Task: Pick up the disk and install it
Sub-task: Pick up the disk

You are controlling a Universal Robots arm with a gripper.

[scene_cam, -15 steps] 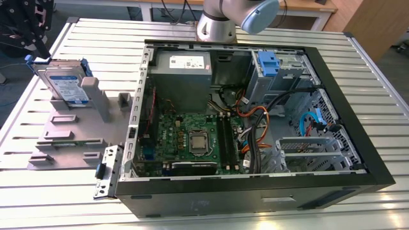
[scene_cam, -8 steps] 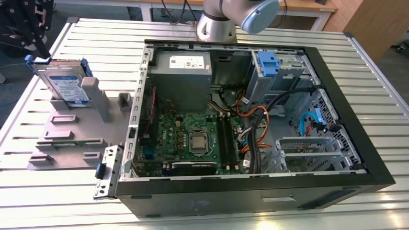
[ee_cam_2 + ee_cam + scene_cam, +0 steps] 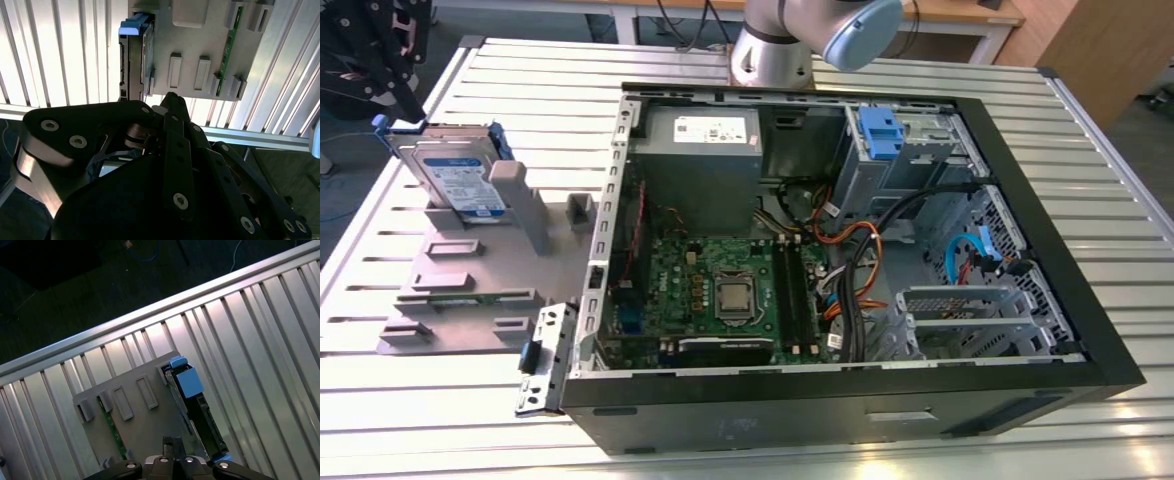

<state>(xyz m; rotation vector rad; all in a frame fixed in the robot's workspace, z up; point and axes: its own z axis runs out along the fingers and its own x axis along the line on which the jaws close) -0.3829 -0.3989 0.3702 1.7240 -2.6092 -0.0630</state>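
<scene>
The disk, silver with a white-and-blue label and a blue carrier frame, stands upright on edge in a slot of the grey holder at the exterior view's left. In both wrist views it appears edge-on, as the disk and the disk with its blue tab. My gripper hangs above and just behind it, apart from it, with nothing in it. Its black fingers meet at the tip in both wrist views, as the gripper and the gripper.
An open black computer case lies on the slatted metal table. It holds a grey drive bay with a blue bracket, a power supply, a motherboard and loose cables. A green board sits in the holder.
</scene>
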